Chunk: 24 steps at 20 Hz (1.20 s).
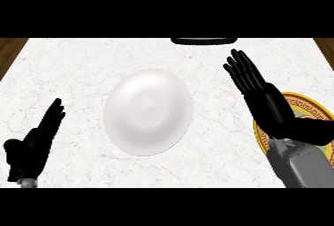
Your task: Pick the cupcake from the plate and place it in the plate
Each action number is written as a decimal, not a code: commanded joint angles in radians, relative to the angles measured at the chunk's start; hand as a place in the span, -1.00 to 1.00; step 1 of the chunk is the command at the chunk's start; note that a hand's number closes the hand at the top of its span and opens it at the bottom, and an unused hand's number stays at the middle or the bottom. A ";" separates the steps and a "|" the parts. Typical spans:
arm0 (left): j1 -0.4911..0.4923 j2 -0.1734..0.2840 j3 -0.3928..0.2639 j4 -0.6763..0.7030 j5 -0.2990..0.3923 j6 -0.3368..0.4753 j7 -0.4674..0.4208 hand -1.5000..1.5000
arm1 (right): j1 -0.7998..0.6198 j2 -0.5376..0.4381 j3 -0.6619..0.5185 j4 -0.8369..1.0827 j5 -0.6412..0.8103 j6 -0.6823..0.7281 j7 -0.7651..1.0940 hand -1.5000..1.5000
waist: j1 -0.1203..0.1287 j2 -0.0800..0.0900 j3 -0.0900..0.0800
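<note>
A plain white plate (149,111) lies in the middle of the marble counter with nothing on it. At the right edge a gold-rimmed patterned plate (305,108) shows only in part, since my right hand (261,95) and forearm lie over it. The right hand is open, its fingers straight and pointing up and away. No cupcake is visible; what lies under the right hand and forearm is hidden. My left hand (36,139) stands open at the lower left, fingers up, apart from both plates.
A dark object (203,40) sits at the counter's far edge, cut off by the view. Brown wood shows past the counter's top corners, left (9,48) and right.
</note>
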 commanded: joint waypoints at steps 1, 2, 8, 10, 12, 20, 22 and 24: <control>0.036 -0.035 -0.034 -0.009 -0.049 0.024 -0.040 0.00 | 0.016 0.046 -0.085 0.028 0.003 -0.087 -0.039 1.00 | -0.001 0.001 -0.021; 0.004 0.011 0.031 -0.006 0.003 -0.006 -0.033 0.00 | 0.039 0.029 -0.173 -0.014 -0.018 -0.164 -0.040 1.00 | -0.019 -0.003 -0.021; 0.011 -0.022 0.044 0.023 0.025 0.007 -0.078 0.00 | 0.134 -0.097 -0.481 0.155 0.209 -0.579 -0.102 1.00 | -0.132 0.015 -0.037; -0.001 -0.027 0.049 0.043 0.055 -0.020 -0.085 0.00 | 0.111 0.087 -0.575 0.119 0.138 -0.747 -0.218 -1.00 | -0.091 0.007 -0.021; -0.012 -0.038 0.020 0.038 0.062 -0.054 -0.113 0.00 | 0.099 0.185 -0.580 0.125 0.193 -0.875 -0.330 -1.00 | -0.037 0.009 -0.021; -0.064 -0.064 0.013 0.196 0.049 -0.110 -0.218 0.00 | 0.229 0.314 -0.448 0.106 0.165 -1.203 -0.625 -1.00 | -0.005 0.003 -0.020; -0.074 -0.093 0.007 0.213 0.022 -0.073 -0.234 0.00 | 0.312 0.315 -0.412 0.030 0.103 -1.234 -0.652 -1.00 | -0.011 0.000 -0.020; -0.093 -0.056 0.038 0.235 0.051 -0.117 -0.223 0.00 | 0.382 0.315 -0.332 0.006 0.147 -1.326 -0.603 -1.00 | -0.013 -0.001 -0.022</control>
